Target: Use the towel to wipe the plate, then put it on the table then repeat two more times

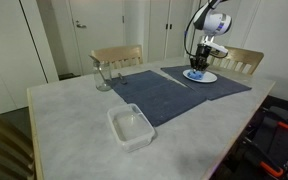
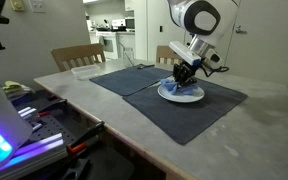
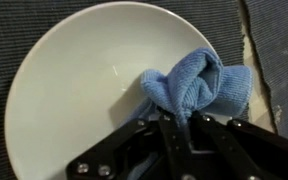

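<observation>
On a mat (image 1: 232, 87) near the table's (image 1: 64, 115) edge: gripper (image 3: 179, 120) holds towel (image 3: 199, 85) on plate (image 3: 74, 90).
Jaws nearly closed, pinching the bunched blue cloth over the white plate's rim.

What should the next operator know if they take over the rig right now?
Gripper: shut on the towel, pinching a bunched fold.
Towel: resting on the plate, at one edge of it.
Plate: on the dark-blue mat, which lies on the table.
Done: towel grasped and brought onto the plate. Which of the three rounds this is cannot be told.
Left: finish this wipe, set the towel on the table, then do any remaining rounds.
</observation>
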`<state>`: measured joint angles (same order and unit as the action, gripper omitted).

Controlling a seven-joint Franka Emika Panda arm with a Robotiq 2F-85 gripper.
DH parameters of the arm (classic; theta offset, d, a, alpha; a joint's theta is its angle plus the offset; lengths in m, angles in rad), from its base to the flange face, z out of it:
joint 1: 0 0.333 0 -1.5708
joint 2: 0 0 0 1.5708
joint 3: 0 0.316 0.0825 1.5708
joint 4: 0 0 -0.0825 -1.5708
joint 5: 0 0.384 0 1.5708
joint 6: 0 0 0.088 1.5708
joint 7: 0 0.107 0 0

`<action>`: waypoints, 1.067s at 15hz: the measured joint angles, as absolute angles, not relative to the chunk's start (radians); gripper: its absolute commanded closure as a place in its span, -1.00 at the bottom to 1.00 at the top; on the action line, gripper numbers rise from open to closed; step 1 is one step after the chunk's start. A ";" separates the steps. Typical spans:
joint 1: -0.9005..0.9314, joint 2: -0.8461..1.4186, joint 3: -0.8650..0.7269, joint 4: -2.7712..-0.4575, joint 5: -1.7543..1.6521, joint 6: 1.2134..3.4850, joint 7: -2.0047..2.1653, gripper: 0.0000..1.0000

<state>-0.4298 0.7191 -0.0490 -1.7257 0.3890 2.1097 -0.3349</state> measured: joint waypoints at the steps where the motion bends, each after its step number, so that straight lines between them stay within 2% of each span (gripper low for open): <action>1: -0.438 0.720 -0.041 -1.729 0.416 2.119 -0.348 0.92; 8: -0.439 0.719 -0.031 -1.732 0.430 2.133 -0.380 0.92; 16: -0.343 0.715 -0.088 -1.716 0.186 2.133 -0.267 0.92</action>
<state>-0.3427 0.7153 -0.0880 -1.7156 0.1859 2.1328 -0.2672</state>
